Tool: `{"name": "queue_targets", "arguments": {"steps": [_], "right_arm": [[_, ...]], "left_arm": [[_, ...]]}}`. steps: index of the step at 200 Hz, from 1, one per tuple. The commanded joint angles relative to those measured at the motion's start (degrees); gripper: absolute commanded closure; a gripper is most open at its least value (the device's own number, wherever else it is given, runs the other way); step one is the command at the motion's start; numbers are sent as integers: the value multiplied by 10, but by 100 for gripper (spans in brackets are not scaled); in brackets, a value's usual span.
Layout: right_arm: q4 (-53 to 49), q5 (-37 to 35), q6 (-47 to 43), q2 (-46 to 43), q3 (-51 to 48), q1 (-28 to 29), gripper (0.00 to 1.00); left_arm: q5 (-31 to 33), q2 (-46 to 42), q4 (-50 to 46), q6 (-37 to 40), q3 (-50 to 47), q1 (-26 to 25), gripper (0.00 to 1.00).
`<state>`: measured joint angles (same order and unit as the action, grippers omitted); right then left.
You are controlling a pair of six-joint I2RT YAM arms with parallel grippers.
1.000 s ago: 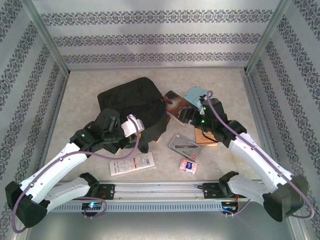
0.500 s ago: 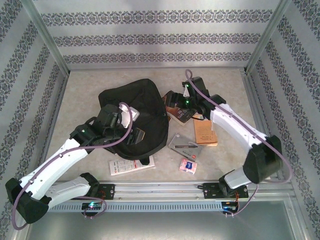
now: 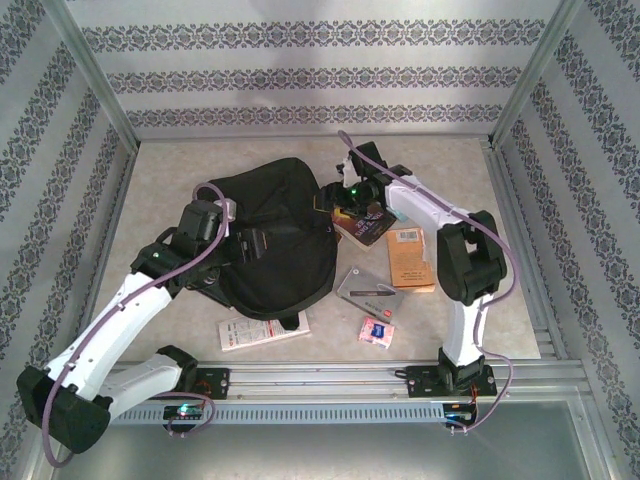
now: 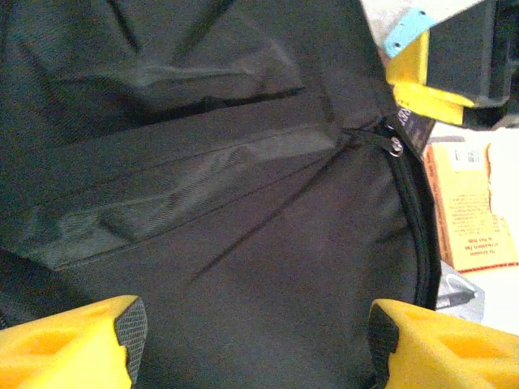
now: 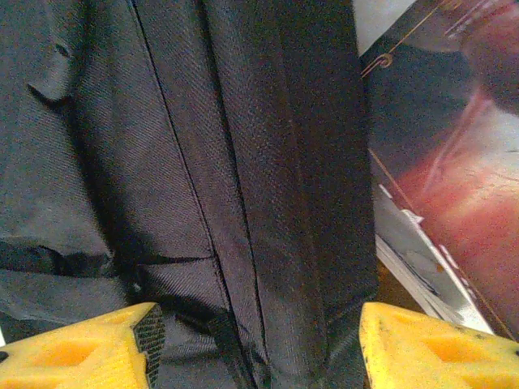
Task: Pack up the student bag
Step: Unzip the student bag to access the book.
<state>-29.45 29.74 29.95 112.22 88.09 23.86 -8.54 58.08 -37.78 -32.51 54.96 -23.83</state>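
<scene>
Backpack (image 3: 285, 275) lay between both hands: left hand (image 4: 251, 336) above its front panel, right hand (image 5: 255, 344) at its right edge beside a maroon book (image 3: 365, 228); both wide open, empty.

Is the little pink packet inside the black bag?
No, the pink packet lies out on the table, in front of the black bag and apart from it.
</scene>
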Motion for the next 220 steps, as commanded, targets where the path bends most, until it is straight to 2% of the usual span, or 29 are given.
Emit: {"name": "queue_targets", "arguments": {"steps": [1, 36, 56, 82, 112, 138, 156, 180, 220], "right_arm": [[-5, 33, -18, 19, 18, 5, 39], [43, 66, 9, 37, 8, -4, 73], [73, 89, 33, 35, -3, -6, 90], [141, 124, 79, 12, -38, -5, 93], [265, 137, 154, -32, -110, -3, 99], [373, 129, 226, -57, -172, -5, 100], [431, 114, 262, -71, -209, -3, 100], [489, 90, 293, -91, -250, 4, 100], [561, 50, 327, -119, -305, 19, 100]], "left_arm": [[5, 11, -35, -28, -2, 7, 27], [55, 11, -59, -37, -16, 11, 27], [44, 11, -49, -39, -24, 17, 27], [-2, 46, -21, -39, 2, 17, 28], [-87, 94, 81, -132, 19, 4, 28], [-80, 145, 154, -214, 50, -33, 30], [-73, 185, 187, -276, 72, -54, 37], [-48, 234, 172, -359, 103, -69, 50], [-25, 264, 178, -457, 103, -83, 53]]}}
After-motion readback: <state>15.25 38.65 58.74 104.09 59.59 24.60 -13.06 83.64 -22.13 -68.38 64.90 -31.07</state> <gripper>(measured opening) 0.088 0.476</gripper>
